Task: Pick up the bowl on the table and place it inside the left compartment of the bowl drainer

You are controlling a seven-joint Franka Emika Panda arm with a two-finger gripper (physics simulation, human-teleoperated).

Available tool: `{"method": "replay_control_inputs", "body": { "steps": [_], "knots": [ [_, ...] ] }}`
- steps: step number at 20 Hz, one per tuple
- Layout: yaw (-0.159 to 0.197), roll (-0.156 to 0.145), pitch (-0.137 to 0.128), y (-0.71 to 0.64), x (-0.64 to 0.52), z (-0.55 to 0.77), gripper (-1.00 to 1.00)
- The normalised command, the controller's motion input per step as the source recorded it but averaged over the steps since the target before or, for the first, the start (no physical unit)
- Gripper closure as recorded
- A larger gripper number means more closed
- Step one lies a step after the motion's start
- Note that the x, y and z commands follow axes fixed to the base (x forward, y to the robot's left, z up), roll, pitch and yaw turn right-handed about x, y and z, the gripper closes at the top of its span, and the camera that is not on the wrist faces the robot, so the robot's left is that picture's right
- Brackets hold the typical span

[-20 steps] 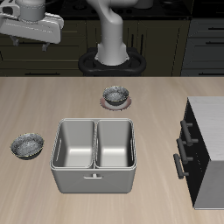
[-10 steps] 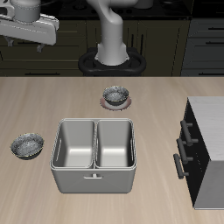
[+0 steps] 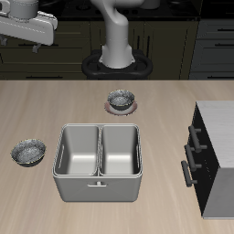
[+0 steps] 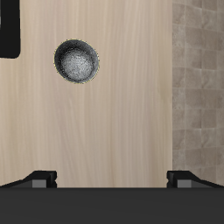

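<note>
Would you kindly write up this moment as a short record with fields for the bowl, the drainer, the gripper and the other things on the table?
bowl: bowl upright on the table, apart from the drainer
bowl drainer: bowl drainer near the middle of the table; left compartment holds nothing
gripper: gripper high above the table, holding nothing; fingers wide apart
second bowl: matching bowl on a plate, farther back
cabinet: grey cabinet beside the drainer

Bowl (image 3: pixel 28 152) on table (image 3: pixel 55 105) beside bowl drainer (image 3: pixel 99 187)

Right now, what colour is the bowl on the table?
Dark grey, with a speckled, glinting inside. The bowl shows best in the wrist view.
</note>
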Motion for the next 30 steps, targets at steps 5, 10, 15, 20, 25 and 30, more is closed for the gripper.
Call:
{"method": "replay_control_inputs", "body": {
  "steps": [5, 10, 15, 20, 25, 30],
  "knots": [
    [0.001, -0.025, -0.008, -0.24, 0.21, 0.12, -1.0],
    [0.006, -0.02, -0.016, -0.13, 0.2, 0.13, -1.0],
    [0.005, 0.013, -0.007, -0.01, 0.26, 0.07, -1.0],
    [0.052, 0.046, -0.016, 0.15, 0.2, 0.06, -1.0],
    [0.009, 0.02, -0.023, 0.19, 0.12, 0.12, -1.0],
    [0.014, 0.017, -0.025, 0.12, 0.1, 0.2, -1.0]
  ]
}}
